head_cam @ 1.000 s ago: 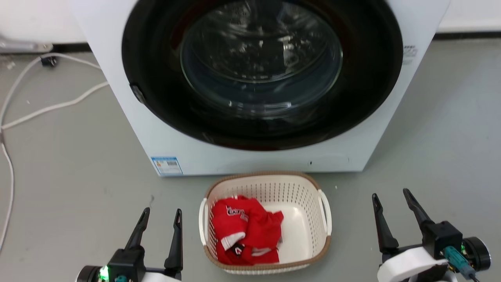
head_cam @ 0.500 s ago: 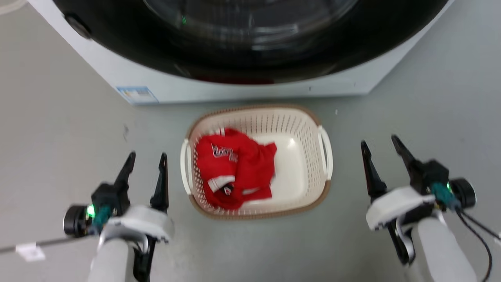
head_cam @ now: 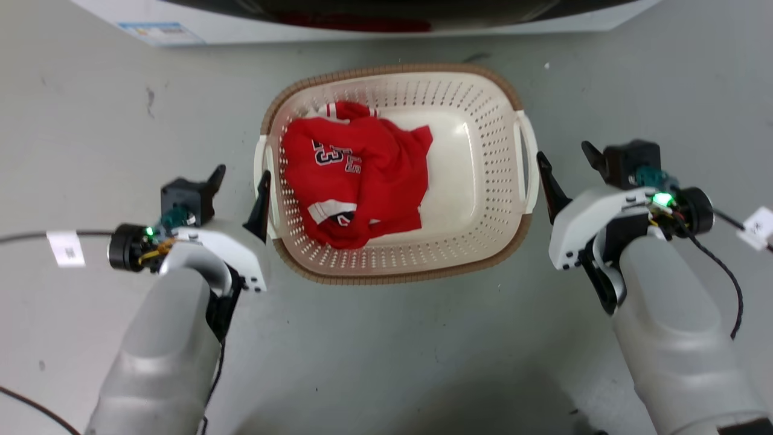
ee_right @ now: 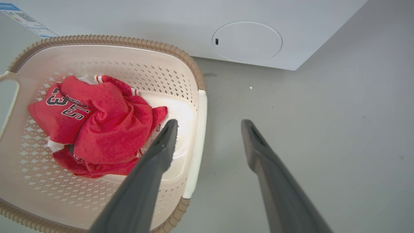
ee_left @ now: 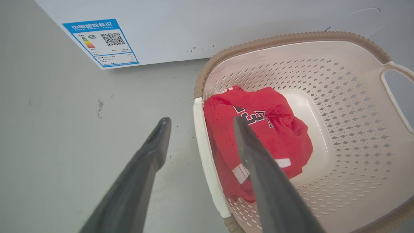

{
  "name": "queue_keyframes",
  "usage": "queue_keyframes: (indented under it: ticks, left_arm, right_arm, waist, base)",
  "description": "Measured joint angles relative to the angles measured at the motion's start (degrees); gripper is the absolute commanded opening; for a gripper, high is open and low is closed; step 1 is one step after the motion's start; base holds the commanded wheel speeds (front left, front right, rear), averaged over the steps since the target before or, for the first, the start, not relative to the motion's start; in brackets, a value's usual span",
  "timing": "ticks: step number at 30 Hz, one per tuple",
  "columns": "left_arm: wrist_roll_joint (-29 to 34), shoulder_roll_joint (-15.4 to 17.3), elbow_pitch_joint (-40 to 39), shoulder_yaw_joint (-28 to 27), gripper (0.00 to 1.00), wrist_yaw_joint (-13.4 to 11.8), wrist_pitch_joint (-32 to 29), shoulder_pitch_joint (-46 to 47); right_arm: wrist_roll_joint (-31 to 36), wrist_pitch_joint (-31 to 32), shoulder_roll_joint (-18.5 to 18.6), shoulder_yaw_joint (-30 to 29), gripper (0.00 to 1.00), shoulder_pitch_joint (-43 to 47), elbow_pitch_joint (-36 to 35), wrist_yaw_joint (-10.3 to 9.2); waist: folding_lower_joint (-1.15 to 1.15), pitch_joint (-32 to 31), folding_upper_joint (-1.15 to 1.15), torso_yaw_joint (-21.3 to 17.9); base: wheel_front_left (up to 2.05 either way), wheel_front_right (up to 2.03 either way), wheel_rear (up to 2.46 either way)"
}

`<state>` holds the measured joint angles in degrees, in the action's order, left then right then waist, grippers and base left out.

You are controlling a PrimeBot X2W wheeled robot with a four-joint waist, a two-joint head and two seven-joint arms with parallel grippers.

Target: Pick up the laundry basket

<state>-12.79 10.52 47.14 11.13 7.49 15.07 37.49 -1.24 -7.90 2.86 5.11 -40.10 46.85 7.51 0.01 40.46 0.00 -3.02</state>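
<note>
Operator: Both grippers have closed in on the laundry basket point(head_cam: 392, 69) over the last second; before, they hung well out to either side of it. My head camera has tipped down too, so the basket's shift in the picture comes from the camera, not the basket.

Spotter: Where does the basket sit?

Operator: Flat on the grey floor point(head_cam: 392, 350), with the washing machine point(ee_left: 226, 26) just beyond its far rim. A crumpled red jersey point(head_cam: 356, 181) lies in its left half.

Spotter: And the claws?

Operator: My left gripper point(head_cam: 243, 173) is spread apart at the basket's left handle point(ee_left: 207, 161). In the left wrist view that white bar runs between the two fingers, one over the floor outside the basket and one over the jersey inside. My right gripper point(head_cam: 563, 151) mirrors it at the right handle point(ee_right: 197, 139), also apart and gripping nothing.

Spotter: Why that pose?

Operator: I judge it's set up so each pair of fingers can drop astride a handle and pinch it. Taking both sides should keep the basket level, so the jersey stays in. I can't tell how far above the handles the tips are, so I'd lower before pinching.
</note>
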Motion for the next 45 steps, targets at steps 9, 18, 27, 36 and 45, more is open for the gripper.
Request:
queue_keyframes:
  ticks: [9, 18, 27, 36, 45]
  left_arm:
    - [-4.9, 2.2, 11.8, 11.0, 1.00, 0.0, -3.0, 10.1]
    - [-11.8, 2.3, 15.5, 18.5, 1.00, 0.0, -6.6, 15.7]
    - [-16.9, 3.6, 16.2, 25.4, 1.00, 0.1, -9.4, 19.1]
    - [-20.6, 4.1, 16.8, 30.7, 1.00, 0.1, -9.3, 20.9]
    - [-26.5, 3.9, 16.3, 35.8, 0.00, 0.0, -10.0, 21.4]
  right_arm:
    - [-3.0, 6.5, 0.0, 1.9, 1.00, -9.1, 10.6, 0.00]
    - [-2.8, 11.4, 0.0, 2.0, 1.00, -16.2, 18.0, 0.00]
    - [-2.1, 12.0, 0.0, 1.3, 1.00, -19.8, 22.3, 0.00]
    - [-1.8, 11.9, 0.0, 1.3, 1.00, -21.1, 23.9, 0.00]
    - [-4.0, 10.6, -0.3, 3.3, 0.00, -21.0, 25.0, 0.00]
  waist:
    - [0.00, 4.7, 0.00, 1.2]
    - [0.00, 8.0, 0.00, 2.2]
    - [-0.01, 10.3, 0.00, 2.9]
    - [-0.01, 11.2, 0.00, 3.4]
    - [-0.01, 11.0, 0.00, 3.7]
  base:
    - [0.00, 0.00, 0.00]
    - [0.00, 0.00, 0.00]
    - [0.00, 0.00, 0.00]
    - [0.00, 0.00, 0.00]
    - [0.00, 0.00, 0.00]
